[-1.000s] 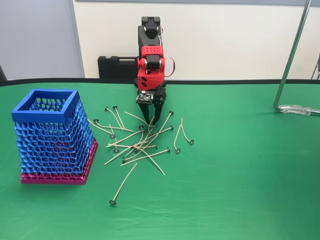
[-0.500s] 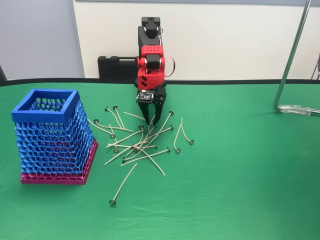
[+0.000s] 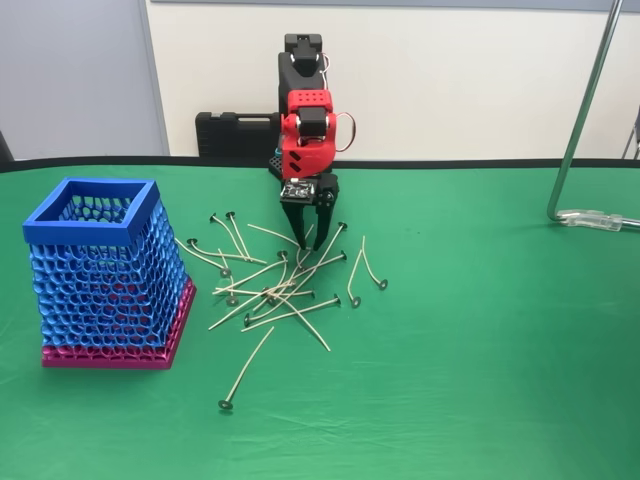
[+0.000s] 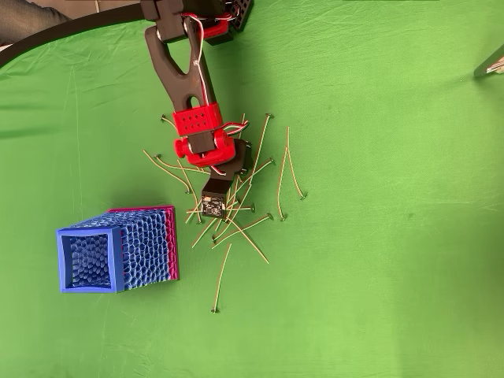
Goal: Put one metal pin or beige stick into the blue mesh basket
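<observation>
Currently the gripper (image 3: 310, 243) hangs tips-down over the far edge of the pin pile (image 3: 285, 285) on the green desk (image 3: 480, 340), jaws slightly parted and holding nothing, with the blue mesh basket (image 3: 100, 270) standing upright to the pile's left in the fixed view.

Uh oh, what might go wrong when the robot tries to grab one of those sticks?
1. The sticks lie crossed in a tangled pile, so the open tool might pinch several at once or drag others along.
2. They look thin and flat on the green cloth, so the tips could slip past one.
3. The blue mesh basket is tall with a narrow top; a long stick might catch its rim.
</observation>
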You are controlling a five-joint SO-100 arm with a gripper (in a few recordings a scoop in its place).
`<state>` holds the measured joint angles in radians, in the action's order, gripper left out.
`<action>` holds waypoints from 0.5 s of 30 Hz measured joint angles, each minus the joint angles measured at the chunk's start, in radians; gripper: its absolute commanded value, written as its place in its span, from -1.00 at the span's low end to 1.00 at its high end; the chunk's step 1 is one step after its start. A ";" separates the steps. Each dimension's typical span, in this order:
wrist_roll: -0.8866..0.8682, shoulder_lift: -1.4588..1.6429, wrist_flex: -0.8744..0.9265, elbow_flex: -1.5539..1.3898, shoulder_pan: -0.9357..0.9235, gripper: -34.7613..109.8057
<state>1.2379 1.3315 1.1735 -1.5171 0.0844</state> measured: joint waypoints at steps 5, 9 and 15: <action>-0.011 0.006 0.000 -0.018 0.014 -0.32; -0.011 0.025 0.000 -0.048 0.017 -0.32; -0.011 0.034 0.000 -0.071 0.029 -0.31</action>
<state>1.2272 1.3652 1.1735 -1.5877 0.1135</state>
